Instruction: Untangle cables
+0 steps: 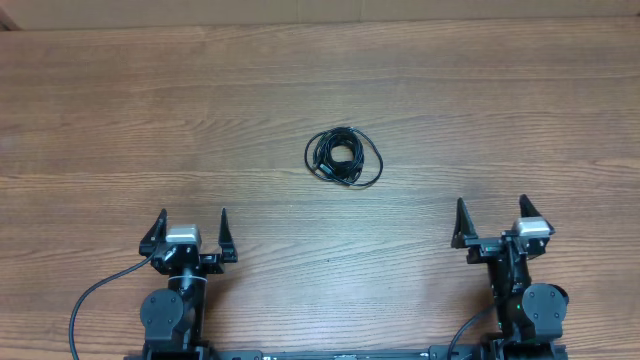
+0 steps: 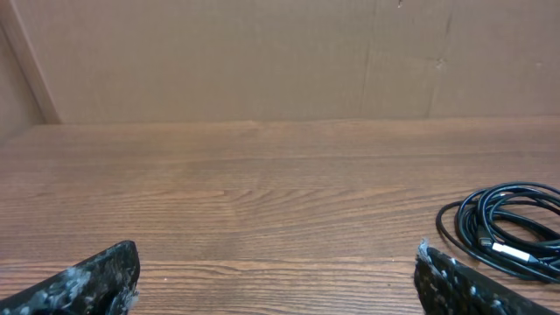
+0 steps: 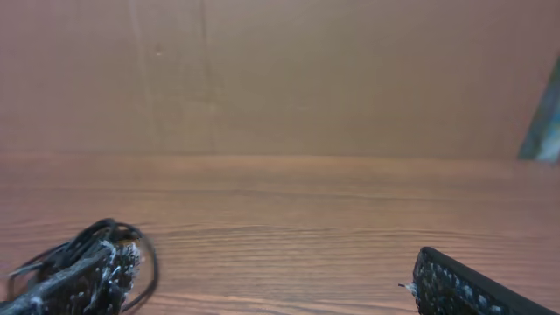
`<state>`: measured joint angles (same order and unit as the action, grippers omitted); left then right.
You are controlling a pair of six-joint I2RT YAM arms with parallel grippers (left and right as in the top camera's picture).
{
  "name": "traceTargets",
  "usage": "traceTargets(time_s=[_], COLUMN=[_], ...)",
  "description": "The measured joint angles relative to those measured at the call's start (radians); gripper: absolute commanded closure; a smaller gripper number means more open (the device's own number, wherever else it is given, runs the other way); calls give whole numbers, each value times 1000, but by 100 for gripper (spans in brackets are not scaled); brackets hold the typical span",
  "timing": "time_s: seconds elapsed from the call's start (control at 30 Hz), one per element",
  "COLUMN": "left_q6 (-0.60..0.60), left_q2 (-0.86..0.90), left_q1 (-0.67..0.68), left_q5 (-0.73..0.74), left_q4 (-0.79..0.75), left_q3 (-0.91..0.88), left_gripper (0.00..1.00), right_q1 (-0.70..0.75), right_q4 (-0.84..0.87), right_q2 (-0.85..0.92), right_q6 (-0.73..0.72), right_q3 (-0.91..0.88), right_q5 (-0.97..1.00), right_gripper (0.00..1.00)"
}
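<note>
Black cables (image 1: 343, 157) lie in one small coiled bundle on the bench (image 1: 100, 120). The bundle is roughly midway between the left and right edges and somewhat nearer the far edge than the arms are. A loose outer loop rings a tighter knot of cord. In the left wrist view a pale plug (image 2: 509, 254) shows among the strands.

Left jaws stand wide apart, holding nothing and touching nothing. Their two fingertips (image 1: 222, 218) point toward the far edge, with bare wood between them. The left arm (image 1: 170, 310) sits at the near edge, toward the left corner. From its wrist camera the cables (image 2: 512, 229) lie ahead and to the right, beyond the right-hand finger (image 2: 464, 284).

Right jaws are spread just as wide and are likewise empty, their fingertips (image 1: 460, 210) aimed at the far edge. The right arm (image 1: 530, 305) sits at the near edge, toward the right corner. In its wrist view the cables (image 3: 131, 238) appear low on the left, partly hidden behind the left-hand finger (image 3: 79, 284). Whether they touch that finger cannot be told there; the overhead view shows them well apart.

Bare bench surrounds the bundle on every side, with wide stretches to the left and right edges. A brown board wall (image 2: 262, 61) stands along the far edge.
</note>
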<state>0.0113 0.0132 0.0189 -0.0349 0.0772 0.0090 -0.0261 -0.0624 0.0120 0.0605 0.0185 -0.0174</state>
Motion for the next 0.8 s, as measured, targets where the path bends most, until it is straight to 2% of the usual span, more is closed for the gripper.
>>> traceTargets(time_s=[0.1,0.23,0.33,0.37,0.47,0.6,0.73,0.8], left_q6=[0,0,0,0,0,0,0,0], left_q2=[0,0,0,0,0,0,0,0], left_q1=[0,0,0,0,0,0,0,0], left_q5=[0,0,0,0,0,0,0,0], left_q4=[0,0,0,0,0,0,0,0], left_q3=[0,0,0,0,0,0,0,0], left_gripper=[0,1,1,0,0,0,1,1], right_q1=[0,0,0,0,0,0,0,0], right_q4=[-14,-12,-12,-13,-7,80,307,324], right_q2=[0,0,0,0,0,1,0,0], right_q6=[-3,-90,-224,-340,-490,-670,-683,-648], right_q3=[0,0,0,0,0,0,2,24], right_q5=[-41,-100,-124,-139,-175,-244,-296,-305], right_gripper=[0,0,0,0,0,0,0,0])
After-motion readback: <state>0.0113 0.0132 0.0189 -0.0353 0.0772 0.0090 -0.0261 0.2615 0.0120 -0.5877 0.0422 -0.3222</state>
